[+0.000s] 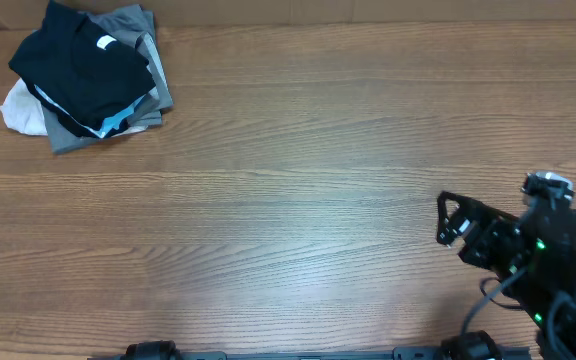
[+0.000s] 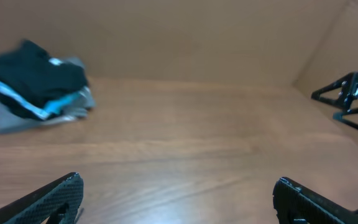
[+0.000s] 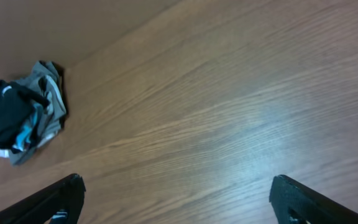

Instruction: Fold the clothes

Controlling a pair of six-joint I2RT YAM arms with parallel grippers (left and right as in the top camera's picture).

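On wood-grain table (image 1: 288, 180): soft black T-shirt (image 1: 73, 65) crumpled | left hand (image 2: 176, 193), right hand (image 3: 176, 193) spread wide

Black T-shirt (image 2: 35, 76) atop garment pile (image 2: 17, 121); left hand (image 2: 178, 182) spread wide.

The table (image 1: 318, 200) I work at is brown wood, its grain running side to side. At its far left corner a grey garment (image 1: 160, 85) lies flat on the wood. A white garment (image 1: 20, 110) touches the wood just left of the grey one. A black T-shirt (image 1: 73, 65) is heaped over both.
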